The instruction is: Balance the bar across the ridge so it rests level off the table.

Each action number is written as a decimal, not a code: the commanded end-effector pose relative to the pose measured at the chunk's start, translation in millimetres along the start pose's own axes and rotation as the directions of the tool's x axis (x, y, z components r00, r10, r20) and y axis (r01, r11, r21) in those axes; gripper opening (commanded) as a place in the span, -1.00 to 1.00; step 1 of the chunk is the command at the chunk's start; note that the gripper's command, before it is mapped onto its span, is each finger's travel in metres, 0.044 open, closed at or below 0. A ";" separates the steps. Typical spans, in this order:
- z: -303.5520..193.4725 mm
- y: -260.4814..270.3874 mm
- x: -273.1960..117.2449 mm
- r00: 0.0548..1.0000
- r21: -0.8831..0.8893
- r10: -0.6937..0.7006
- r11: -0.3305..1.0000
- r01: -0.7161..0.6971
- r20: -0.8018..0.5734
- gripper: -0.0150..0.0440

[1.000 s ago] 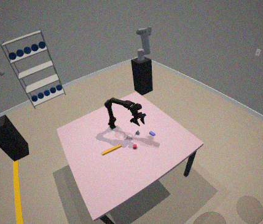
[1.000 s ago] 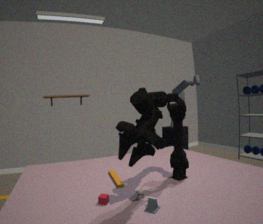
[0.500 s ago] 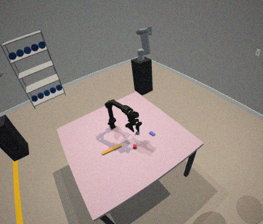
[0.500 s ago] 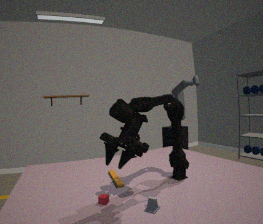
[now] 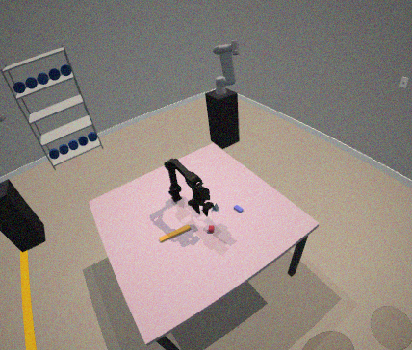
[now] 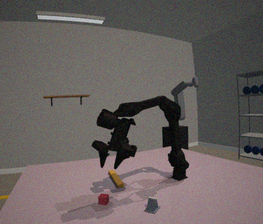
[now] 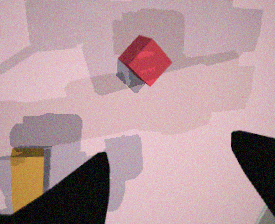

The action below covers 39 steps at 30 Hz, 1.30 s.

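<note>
The black six-joint arm (image 6: 167,114) arches over the pink square worktop (image 5: 243,260), and its end effector (image 6: 111,160) hangs in the air with its two dark pointed fingers (image 6: 102,155) spread apart and aimed downward, released, nothing between them. Down on the worktop lies the flat yellow rectangular bar (image 6: 116,178), resting flat on the surface just below and slightly ahead of the fingertips, not touched by them. In the top view the bar (image 5: 175,234) sits near the middle of the worktop, angled, with a small red cube (image 5: 211,229) just beside its right end and apart from it. The grey wedge-shaped ridge block (image 6: 152,204) stands upright on the worktop, near the red cube (image 6: 103,199) and well apart from the bar. A small blue flat block (image 5: 239,208) lies off to the side of the end effector in the top view. From the wrist camera, the two black fingers frame the lower edge, the red cube (image 7: 145,60) shows ahead between them, and one end of the yellow bar (image 7: 27,180) peeks out at the lower left, beside the left finger.
</note>
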State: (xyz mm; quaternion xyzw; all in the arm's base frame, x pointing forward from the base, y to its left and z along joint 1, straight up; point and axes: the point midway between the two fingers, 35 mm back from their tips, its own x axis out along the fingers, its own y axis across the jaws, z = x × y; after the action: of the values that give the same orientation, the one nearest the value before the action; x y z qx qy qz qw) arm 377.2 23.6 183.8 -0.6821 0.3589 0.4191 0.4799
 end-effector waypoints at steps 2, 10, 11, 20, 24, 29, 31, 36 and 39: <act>-18.3 12.9 11.3 0.998 0.031 0.058 0.998 -0.058 0.006 0.58; -51.3 37.6 23.8 0.990 0.098 0.141 0.985 -0.142 0.022 0.58; -55.3 40.9 25.2 0.988 0.107 0.151 0.982 -0.153 0.025 0.58; -88.5 73.0 35.4 0.971 0.189 0.232 0.952 -0.240 0.063 0.58; -101.8 88.3 38.8 0.961 0.226 0.263 0.934 -0.276 0.086 0.58; -116.9 108.0 42.0 0.947 0.269 0.297 0.909 -0.319 0.118 0.58; -122.3 115.9 43.0 0.942 0.284 0.309 0.898 -0.335 0.133 0.58; -133.0 133.2 44.7 0.928 0.316 0.331 0.874 -0.369 0.167 0.58; -133.0 134.9 48.4 0.928 0.317 0.332 0.873 -0.370 0.169 0.58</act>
State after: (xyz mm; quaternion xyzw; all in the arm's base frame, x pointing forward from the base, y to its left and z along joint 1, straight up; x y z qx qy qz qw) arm 306.7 -145.8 122.9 -0.4920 0.5188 0.4598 0.5267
